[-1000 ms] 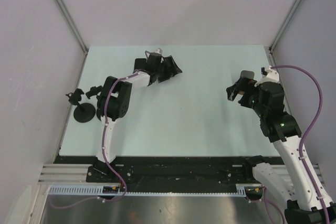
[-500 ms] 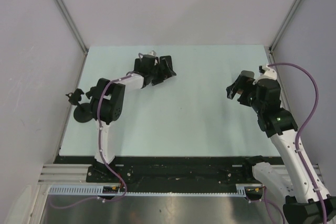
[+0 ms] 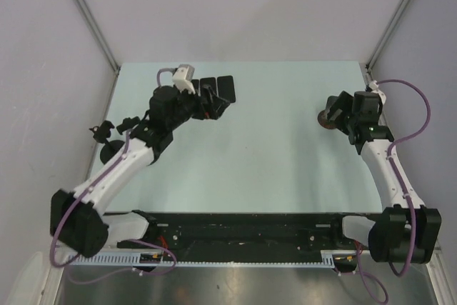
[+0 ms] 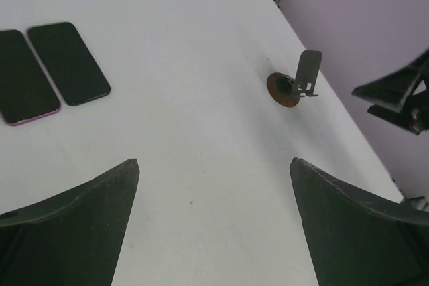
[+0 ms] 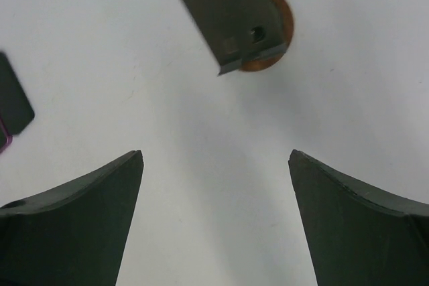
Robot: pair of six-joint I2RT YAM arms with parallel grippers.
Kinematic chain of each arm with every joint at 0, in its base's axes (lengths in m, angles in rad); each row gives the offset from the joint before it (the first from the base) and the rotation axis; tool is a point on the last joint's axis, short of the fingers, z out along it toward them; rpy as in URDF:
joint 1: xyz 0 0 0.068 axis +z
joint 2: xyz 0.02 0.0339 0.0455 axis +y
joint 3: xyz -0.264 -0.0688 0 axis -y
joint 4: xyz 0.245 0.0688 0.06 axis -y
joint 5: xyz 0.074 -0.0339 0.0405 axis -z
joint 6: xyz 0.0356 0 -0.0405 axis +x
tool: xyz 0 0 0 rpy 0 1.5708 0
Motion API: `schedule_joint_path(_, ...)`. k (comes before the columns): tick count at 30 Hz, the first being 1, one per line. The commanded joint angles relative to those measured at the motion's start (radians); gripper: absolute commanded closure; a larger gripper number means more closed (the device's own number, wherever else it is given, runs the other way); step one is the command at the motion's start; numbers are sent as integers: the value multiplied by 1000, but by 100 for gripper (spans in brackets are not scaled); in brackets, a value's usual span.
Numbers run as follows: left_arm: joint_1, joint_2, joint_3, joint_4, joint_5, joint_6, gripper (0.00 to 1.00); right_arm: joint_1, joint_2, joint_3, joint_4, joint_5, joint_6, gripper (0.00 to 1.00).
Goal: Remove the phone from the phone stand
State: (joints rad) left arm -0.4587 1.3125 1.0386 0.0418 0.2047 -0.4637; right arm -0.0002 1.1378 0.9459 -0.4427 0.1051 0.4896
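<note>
Looks done: stand point(image 5: 231, 15) bare, three phones point(image 4: 67, 63) flat at upper left. Spread and empty: left fingers point(image 4: 67, 226), right fingers point(image 5: 67, 226). Retreat high, brushing neither stand nor phones.

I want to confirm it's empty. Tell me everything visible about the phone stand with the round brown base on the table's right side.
The phone stand has a flat, round, copper-brown base and a thin dark grey plate rising near-upright from it, with a small lip along its lower edge and a hole near the bottom. It looks like metal. It stands on the pale table, holds no phone, and nothing touches it; the right gripper hovers open close by.
</note>
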Motion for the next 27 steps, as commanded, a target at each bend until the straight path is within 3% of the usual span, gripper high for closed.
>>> schedule_joint_path(1,-8,-215,-142,-80,-60,170,0,-102,85,2,120,2,108,6)
schedule_joint_path(5,-11,-416,-296,-97,-163,249,0,-194,183,-4,179,-94,202,13)
schedule_joint_path(6,-11,-467,-316,-100,-180,264,0,-220,215,-18,200,-94,236,19)
schedule_joint_path(11,-11,-522,-383,-115,-252,318,0,-270,309,-47,324,-177,355,34)
schedule_joint_path(14,-9,-503,-362,-118,-252,324,0,-300,346,-107,433,-206,444,48)
schedule_joint_path(27,-9,-493,-354,-125,-252,323,0,-327,513,-205,785,-274,624,60)
